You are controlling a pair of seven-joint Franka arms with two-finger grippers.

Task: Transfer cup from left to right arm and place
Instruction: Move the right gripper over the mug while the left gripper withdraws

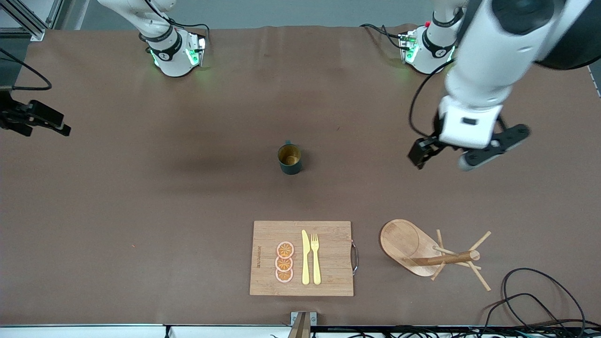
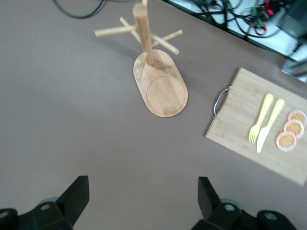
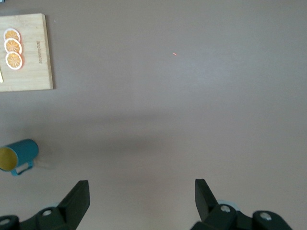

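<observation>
The cup (image 1: 289,159), dark teal with a mustard-yellow inside, stands upright alone near the middle of the table. It also shows in the right wrist view (image 3: 19,155), handle visible. My left gripper (image 1: 446,152) hangs open and empty in the air over the left arm's end of the table, well to the side of the cup; its fingers (image 2: 76,196) frame bare table. My right gripper (image 3: 142,201) is open and empty, high over bare table toward the right arm's end, with the cup off to one side.
A wooden cutting board (image 1: 328,281) with orange slices (image 1: 284,262), a yellow knife and a fork lies nearer the front camera than the cup. A wooden mug tree (image 1: 436,256) stands beside it. My black right gripper juts in at the right arm's end.
</observation>
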